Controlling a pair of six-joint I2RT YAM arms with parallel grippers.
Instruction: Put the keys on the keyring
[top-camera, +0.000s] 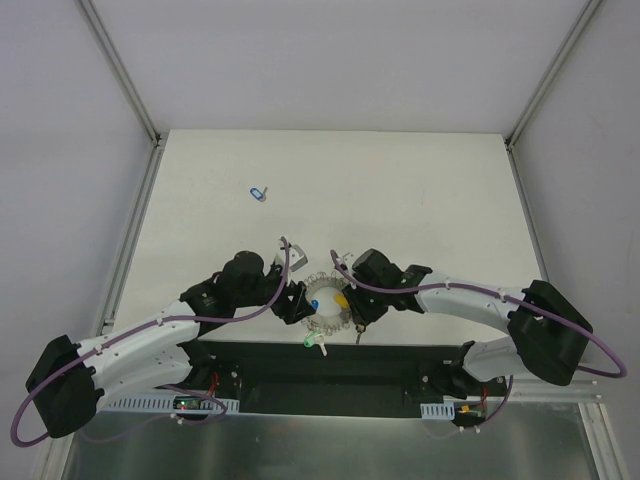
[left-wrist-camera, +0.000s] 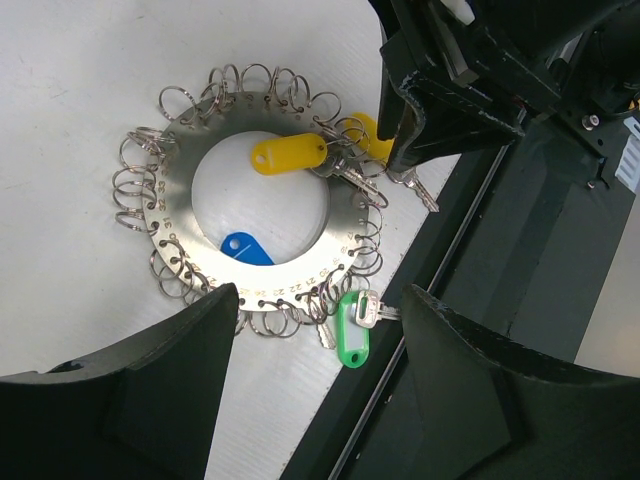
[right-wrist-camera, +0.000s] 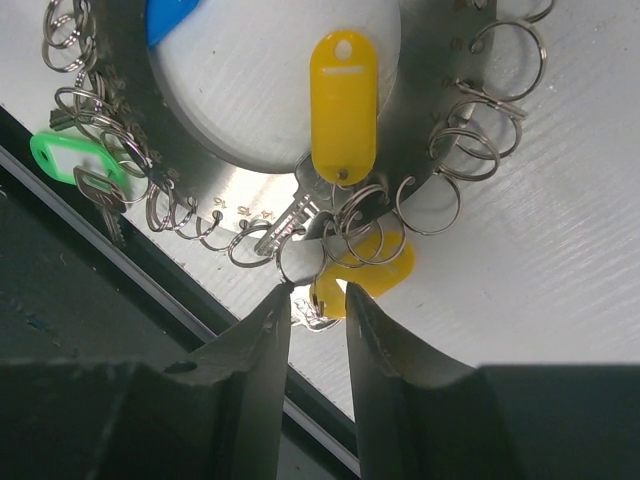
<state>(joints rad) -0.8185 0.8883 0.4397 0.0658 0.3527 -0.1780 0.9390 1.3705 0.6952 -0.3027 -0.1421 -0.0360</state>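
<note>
Two yellow keys lie at the ring (right-wrist-camera: 245, 195), just ahead of the right tool (right-wrist-camera: 315, 295). One yellow key (right-wrist-camera: 343, 100) has its tag over the centre hole and seems to hang on a loop. The second yellow key (right-wrist-camera: 378, 268) lies at the rim, right at the fingertips.

I judge that the step in hand is to thread this second key onto a wire loop. The fingers of the right tool stand close, with only a narrow gap. A bit of the tag, some metal and a loop sit in that gap, but I cannot tell whether it really pinches them.

The left tool (left-wrist-camera: 320, 300) is spread wide and holds nothing. The near rim of the ring shows between its fingers in the left wrist view, but the tool is well above the tabletop and does not keep the ring steady. A green key (left-wrist-camera: 352, 328) sits at the rim, just ahead of this tool. A blue key (top-camera: 258, 192) lies loose, far beyond both tools, so more work remains.

The next move calls for a firm, fine pinch and a slide along one loop only. The loops are crowded, so it is easy to catch the wrong one.

The second yellow tag is half covered by loops, and in the left wrist view by the right tool. A blue tag (left-wrist-camera: 245, 248) in the hole goes partly under the ring, and I cannot tell whether it is attached. The split of each loop is too small to see.
</note>
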